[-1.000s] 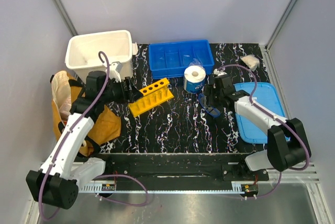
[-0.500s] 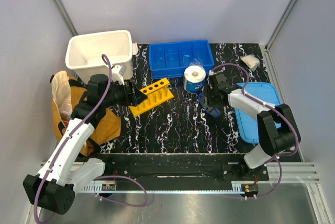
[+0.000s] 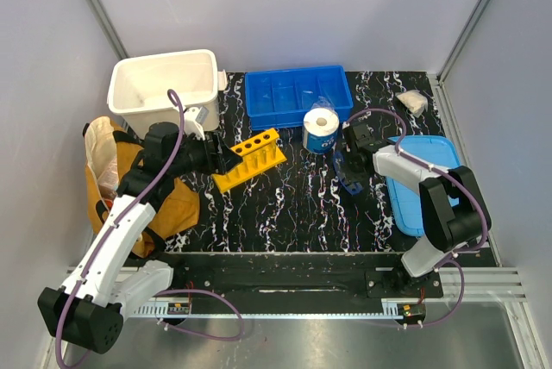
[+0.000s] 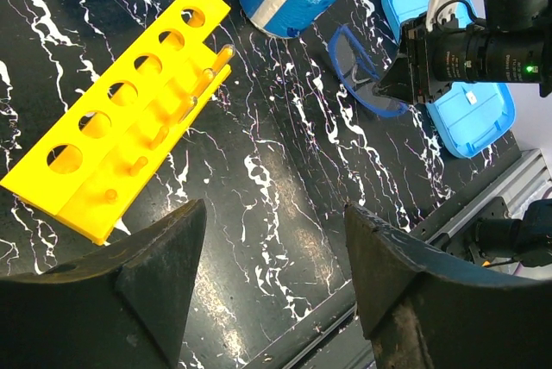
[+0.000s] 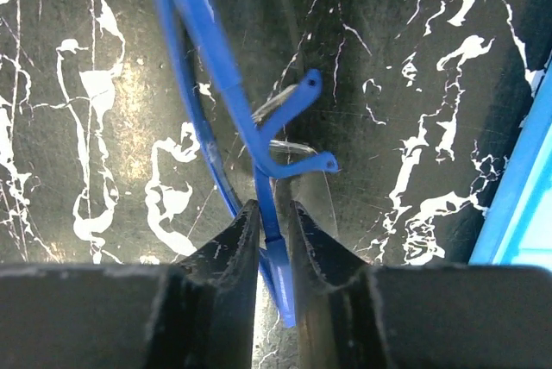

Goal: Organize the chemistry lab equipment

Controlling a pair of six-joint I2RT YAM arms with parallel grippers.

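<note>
The yellow test-tube rack [image 3: 250, 160] [image 4: 129, 145] stands upright on the black marbled table. My left gripper [image 3: 221, 159] [image 4: 274, 209] hovers open just left of the rack with nothing between its fingers. The blue-rimmed clear goggles [image 3: 347, 178] [image 4: 362, 71] [image 5: 216, 67] lie right of the paper roll. My right gripper [image 3: 348, 160] [image 5: 274, 205] has its jaws pinched on the goggles' blue temple arm, low over the table.
A white bin [image 3: 164, 84] and a blue divided tray [image 3: 297, 97] stand at the back. The blue-wrapped paper roll [image 3: 321, 130] sits close to the goggles. A light blue lid [image 3: 427, 184] lies right, a tan bag [image 3: 108, 171] left, and a crumpled pale wad [image 3: 412, 102] far right.
The right gripper's jaws closed from wide open onto the goggles' temple arm, and the goggles turned slightly. The left gripper edged toward the rack, then stayed put.
</note>
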